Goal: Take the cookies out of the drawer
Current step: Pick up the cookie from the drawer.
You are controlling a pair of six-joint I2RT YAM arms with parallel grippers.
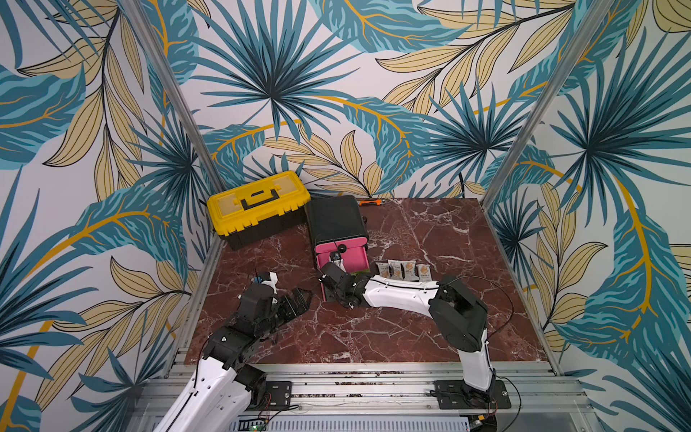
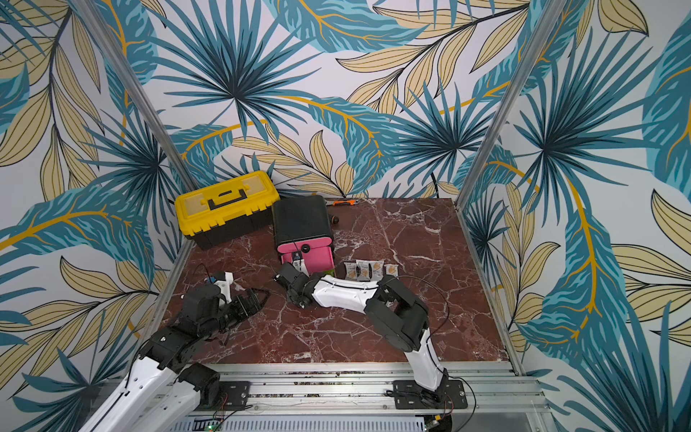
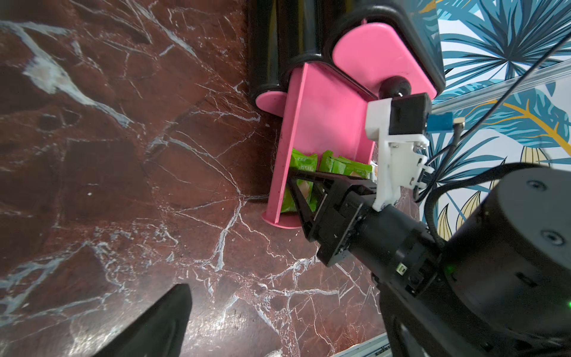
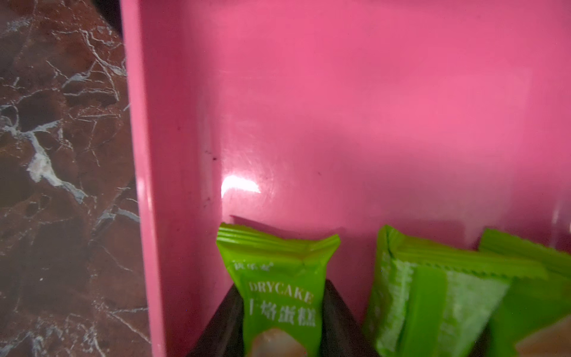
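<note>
The pink drawer (image 1: pixel 355 258) (image 2: pixel 321 258) stands pulled out of a black cabinet (image 1: pixel 334 217). My right gripper (image 4: pixel 281 309) reaches into it, its dark fingers pressed against both sides of a green cookie packet (image 4: pixel 278 278) marked DRYCAKE. More green cookies (image 4: pixel 432 293) (image 3: pixel 340 165) lie beside it in the drawer (image 4: pixel 340 108). Several cookie packets (image 1: pixel 405 270) (image 2: pixel 370 269) lie in a row on the table, right of the drawer. My left gripper (image 1: pixel 299 299) (image 3: pixel 278 333) hovers open over the marble, left of the drawer, with nothing in it.
A yellow toolbox (image 1: pixel 258 205) sits at the back left against the wall. An orange tool (image 1: pixel 369 202) lies at the table's far edge. The right forearm (image 1: pixel 396 293) stretches low across the table in front of the packet row.
</note>
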